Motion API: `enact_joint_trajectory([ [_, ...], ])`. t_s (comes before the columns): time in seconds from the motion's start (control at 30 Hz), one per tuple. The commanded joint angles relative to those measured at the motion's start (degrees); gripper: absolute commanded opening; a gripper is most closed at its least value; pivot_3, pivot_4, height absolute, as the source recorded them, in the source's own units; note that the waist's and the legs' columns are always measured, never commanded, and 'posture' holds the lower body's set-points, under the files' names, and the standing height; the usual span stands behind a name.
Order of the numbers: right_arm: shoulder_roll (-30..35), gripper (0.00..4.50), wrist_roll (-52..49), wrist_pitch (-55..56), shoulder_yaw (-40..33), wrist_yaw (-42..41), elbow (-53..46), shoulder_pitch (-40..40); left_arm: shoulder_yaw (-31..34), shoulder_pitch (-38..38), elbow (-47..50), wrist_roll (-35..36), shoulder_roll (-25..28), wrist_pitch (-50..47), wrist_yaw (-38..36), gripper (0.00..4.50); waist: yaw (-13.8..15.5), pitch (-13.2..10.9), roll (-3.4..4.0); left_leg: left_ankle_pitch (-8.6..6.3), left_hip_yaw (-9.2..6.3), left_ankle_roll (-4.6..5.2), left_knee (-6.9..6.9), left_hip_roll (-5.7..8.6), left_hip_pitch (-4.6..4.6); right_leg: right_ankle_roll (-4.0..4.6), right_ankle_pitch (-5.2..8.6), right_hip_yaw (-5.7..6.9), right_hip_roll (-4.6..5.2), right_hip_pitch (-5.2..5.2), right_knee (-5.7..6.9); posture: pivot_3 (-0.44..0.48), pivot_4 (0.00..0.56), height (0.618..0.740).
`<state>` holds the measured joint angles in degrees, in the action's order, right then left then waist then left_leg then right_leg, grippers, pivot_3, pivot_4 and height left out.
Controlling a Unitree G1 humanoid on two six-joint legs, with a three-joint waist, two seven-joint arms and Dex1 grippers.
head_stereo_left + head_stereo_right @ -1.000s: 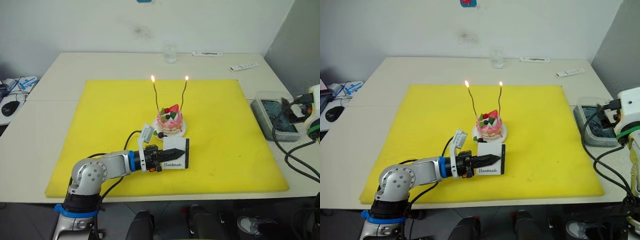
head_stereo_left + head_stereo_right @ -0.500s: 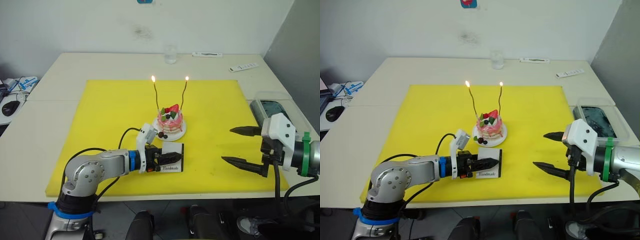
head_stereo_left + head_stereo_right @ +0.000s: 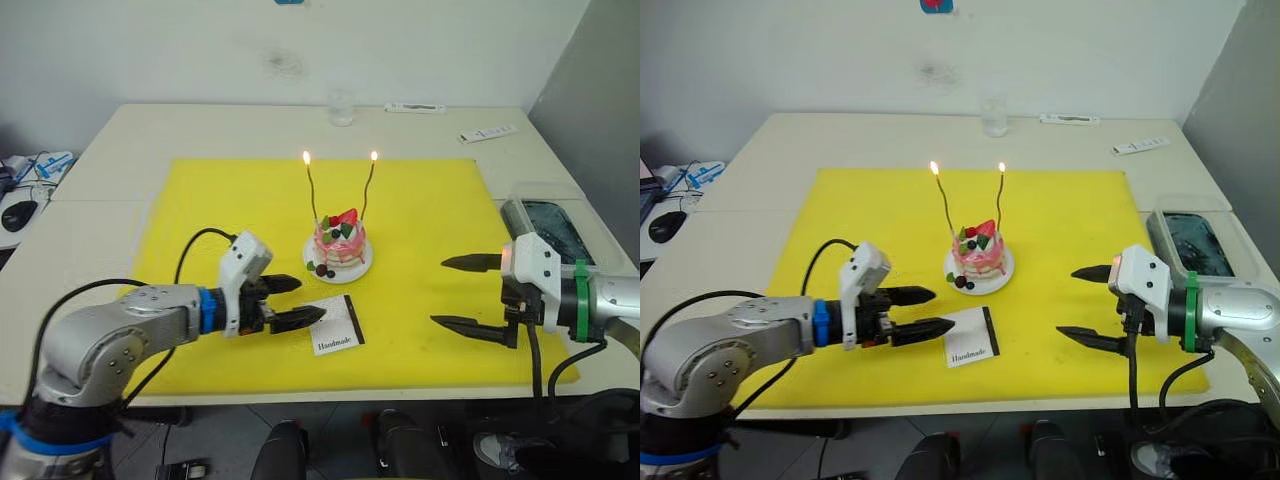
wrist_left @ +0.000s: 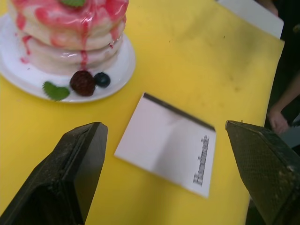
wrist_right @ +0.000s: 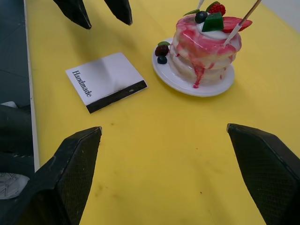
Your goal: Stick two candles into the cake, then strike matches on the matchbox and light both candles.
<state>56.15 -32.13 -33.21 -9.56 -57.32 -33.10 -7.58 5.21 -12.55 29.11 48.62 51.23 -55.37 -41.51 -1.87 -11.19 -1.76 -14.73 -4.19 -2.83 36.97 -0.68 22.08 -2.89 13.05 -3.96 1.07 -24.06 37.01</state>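
A: Candles? Box?
B: Both thin wavy gold-grey candles (image 3: 311, 190) stand lit in the small round pink cake (image 3: 339, 243). Flat white "Handmade" matchbox (image 3: 335, 324) lies on the yellow mat (image 3: 200, 210), desk.
A: Claws?
B: Left claw (image 3: 293, 302) wide, empty, beside box. Right claw (image 3: 456, 294) wide, empty.

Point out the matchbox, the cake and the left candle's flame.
matchbox (image 3: 336, 325), left eye view, on its white top face.
cake (image 3: 338, 246), left eye view, on its pink side below the strawberry.
left candle's flame (image 3: 306, 157), left eye view, on the lit tip.
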Motion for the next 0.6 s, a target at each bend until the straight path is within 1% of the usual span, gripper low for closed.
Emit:
enact_joint_trajectory([
  [0.03, 2.02, 4.5, -0.75, 1.25, -4.81, -2.0, 0.98, 0.24, 4.59, 3.56, -2.18, -8.28, 5.34, 12.22, -7.98, 4.46, 0.06, 0.0, 0.0, 0.0, 0.01, 0.0, 0.0, 0.0, 0.0, 0.0, 0.0, 0.0, 0.0, 0.0, -0.01, 0.0, 0.15, 0.74],
  [0.1, 3.61, 4.5, -1.75, 0.61, -7.87, -3.78, 2.03, 1.0, 6.97, 7.39, -4.6, -12.51, 8.44, 18.58, -12.33, 4.46, 0.09, -0.01, 0.01, 0.0, 0.03, 0.0, 0.01, 0.0, -0.01, 0.01, 0.01, -0.01, 0.02, 0.01, -0.01, 0.0, 0.15, 0.74],
  [0.17, 5.23, 4.5, -1.65, 0.72, -10.75, -5.12, 3.14, 1.71, 9.75, 10.52, -6.43, -15.57, 9.84, 23.53, -14.7, 4.46, 0.09, -0.01, 0.02, 0.0, 0.05, 0.01, 0.0, -0.01, -0.01, 0.02, 0.01, -0.01, 0.02, 0.01, -0.03, 0.0, 0.15, 0.74],
  [0.27, 7.91, 4.5, -1.35, 0.99, -14.68, -7.79, 5.26, 2.43, 12.87, 14.42, -8.2, -20.75, 10.67, 28.14, -14.43, 4.46, 0.09, -0.02, 0.02, -0.01, 0.1, 0.01, 0.0, -0.04, 0.01, 0.03, 0.02, -0.01, 0.04, -0.01, -0.05, 0.0, 0.15, 0.74],
  [0.33, 9.55, 4.5, -2.73, -0.75, -16.65, -9.32, 5.94, 2.34, 14.14, 16.34, -9.19, -22.62, 10.96, 30.2, -15.56, 4.46, 0.07, -0.02, 0.01, -0.01, 0.11, 0.02, 0.0, -0.05, 0.0, 0.03, 0.02, 0.0, 0.05, -0.01, -0.04, 0.0, 0.15, 0.74],
  [0.43, 10.9, 4.5, -3.91, -2.29, -17.22, -10.33, 5.63, 2.07, 15.02, 17.69, -10.47, -23.28, 10.39, 32.51, -17.43, 4.46, 0.05, -0.03, 0.02, -0.01, 0.13, 0.02, -0.01, -0.09, -0.02, 0.03, 0.02, 0.02, 0.04, -0.02, -0.03, 0.0, 0.15, 0.74],
  [0.6, 11.24, 4.5, -4.66, -3.41, -15.72, -9.44, 4.48, 1.11, 15.55, 16.91, -10.48, -22.09, 7.96, 32.1, -16.63, 4.46, 0.03, -0.03, 0.02, -0.01, 0.18, 0.02, 0.01, -0.11, -0.03, 0.02, 0.01, 0.01, 0.04, -0.03, -0.03, 0.0, 0.15, 0.74],
])
